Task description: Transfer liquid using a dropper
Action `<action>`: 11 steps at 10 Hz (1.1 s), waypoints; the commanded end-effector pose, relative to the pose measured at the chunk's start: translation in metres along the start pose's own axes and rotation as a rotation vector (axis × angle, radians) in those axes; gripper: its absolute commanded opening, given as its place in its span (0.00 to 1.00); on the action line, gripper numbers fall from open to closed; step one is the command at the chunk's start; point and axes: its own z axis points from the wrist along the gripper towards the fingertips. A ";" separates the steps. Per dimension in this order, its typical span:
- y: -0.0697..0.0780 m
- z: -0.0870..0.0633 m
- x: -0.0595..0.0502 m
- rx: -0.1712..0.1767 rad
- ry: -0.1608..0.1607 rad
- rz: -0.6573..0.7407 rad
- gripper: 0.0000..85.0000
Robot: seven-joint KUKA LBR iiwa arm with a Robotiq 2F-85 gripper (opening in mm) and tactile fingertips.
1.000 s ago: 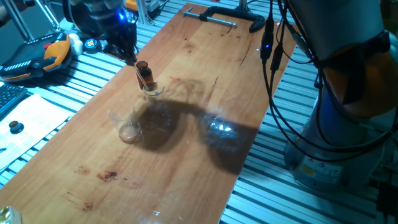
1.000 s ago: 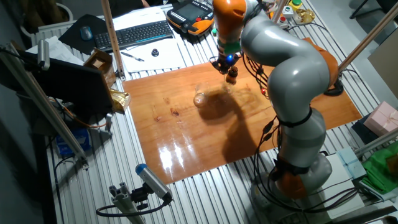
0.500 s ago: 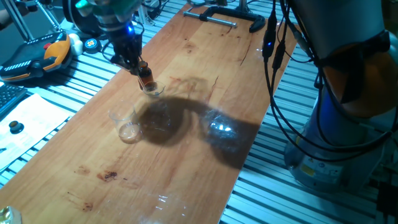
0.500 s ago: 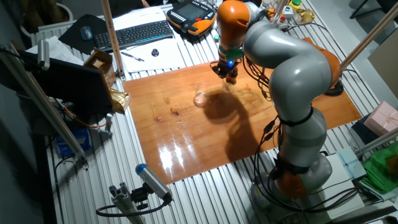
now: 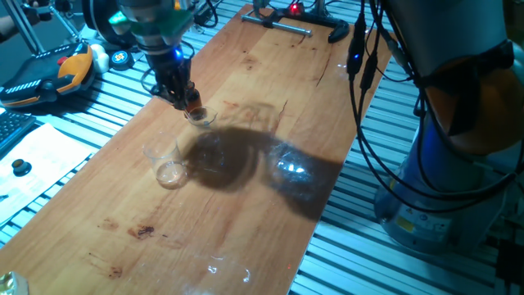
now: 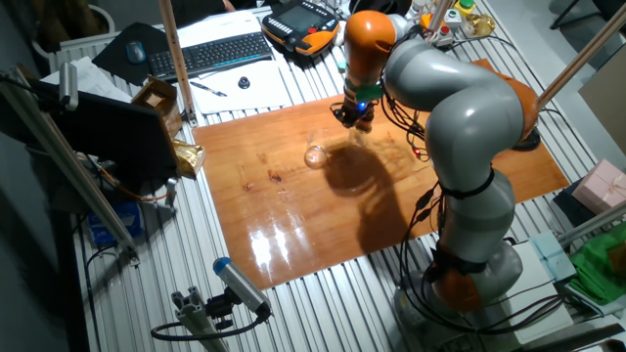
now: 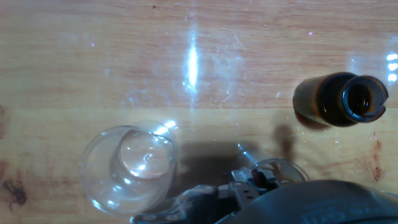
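Hand view: I see the small clear glass beaker (image 7: 129, 166) left of my gripper (image 7: 258, 180), the open amber-brown bottle (image 7: 341, 99) upright to its upper right. Dropper's glass tip (image 7: 247, 154) seems directly under the fingers; grip state I cannot tell. Liquid not discernible.

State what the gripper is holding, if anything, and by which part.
It cannot be told for sure. The gripper hangs over the small glass; a thin tube, perhaps the dropper, pokes out beneath it, its held part hidden.
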 end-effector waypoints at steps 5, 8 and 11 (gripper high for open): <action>-0.003 0.005 -0.001 0.005 0.000 -0.012 0.34; -0.001 0.003 -0.001 -0.029 0.017 -0.009 0.42; 0.004 -0.024 -0.004 -0.068 0.036 0.021 0.43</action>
